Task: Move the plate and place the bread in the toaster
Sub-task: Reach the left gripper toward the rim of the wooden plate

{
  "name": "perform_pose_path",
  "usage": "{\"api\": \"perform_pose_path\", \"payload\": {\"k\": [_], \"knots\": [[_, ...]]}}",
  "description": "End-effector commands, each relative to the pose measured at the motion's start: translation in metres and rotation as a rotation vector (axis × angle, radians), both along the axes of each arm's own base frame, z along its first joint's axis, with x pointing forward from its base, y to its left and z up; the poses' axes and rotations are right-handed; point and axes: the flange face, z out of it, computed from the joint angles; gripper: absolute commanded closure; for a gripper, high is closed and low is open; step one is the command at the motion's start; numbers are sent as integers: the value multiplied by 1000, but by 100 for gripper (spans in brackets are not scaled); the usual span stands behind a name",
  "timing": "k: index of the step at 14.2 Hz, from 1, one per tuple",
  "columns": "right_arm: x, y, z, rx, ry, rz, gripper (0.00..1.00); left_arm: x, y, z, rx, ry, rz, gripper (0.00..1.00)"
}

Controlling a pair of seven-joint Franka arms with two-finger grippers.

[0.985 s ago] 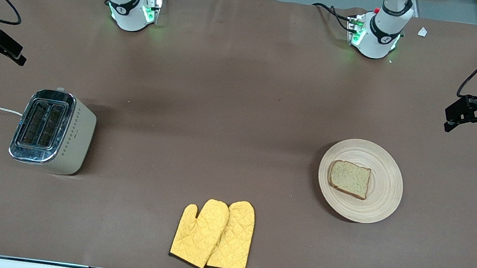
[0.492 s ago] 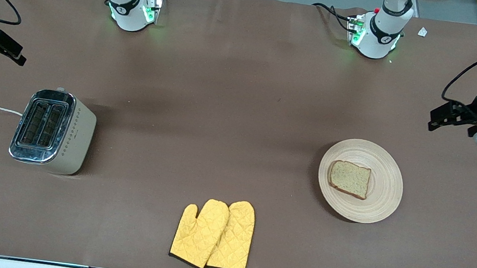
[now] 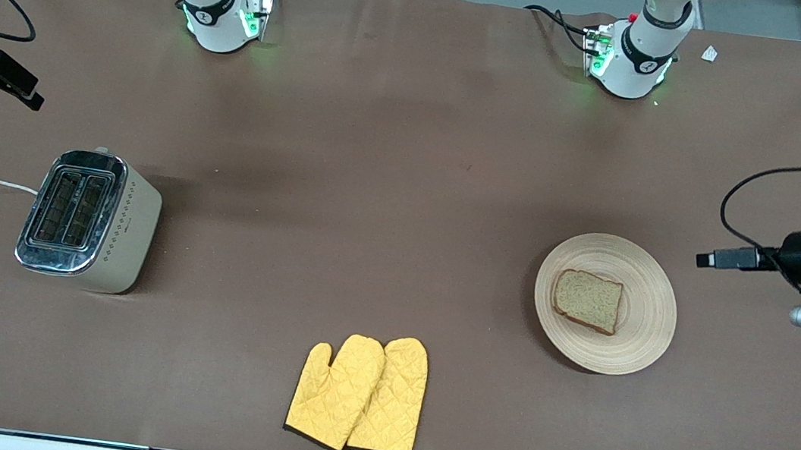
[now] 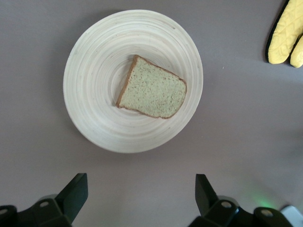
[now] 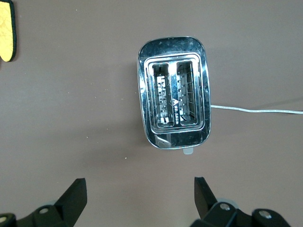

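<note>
Hovering with both grippers spread open.
I see the left gripper [image 4: 137, 196] above counter beside plate [image 4: 94, 71] and bread [image 4: 152, 88]; right gripper [image 5: 137, 196] beside toaster [image 5: 173, 92].

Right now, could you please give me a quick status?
Left gripper open above table beside plate; right gripper open near toaster. Bread on plate. Nothing blocking.

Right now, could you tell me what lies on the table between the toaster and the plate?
Only bare brown table lies between the toaster and the plate, as the front view shows; the yellow oven mitts lie nearer the camera, off that line.
</note>
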Motion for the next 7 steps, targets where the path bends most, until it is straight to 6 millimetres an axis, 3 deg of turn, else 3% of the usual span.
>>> {"api": "perform_pose_path", "payload": {"k": [1,2,5,7], "knots": [[-6,-1,3,2,-8,-9,0,28,31,-68,-123,-3,-38,0],[-6,0,3,2,-8,-8,0,33,50,-92,-161,-17,-51,0],[-6,0,3,2,-8,-8,0,42,78,-159,-268,-81,-114,0],[-6,0,3,4,-8,-8,0,42,83,-190,-285,-109,-132,0]]}}
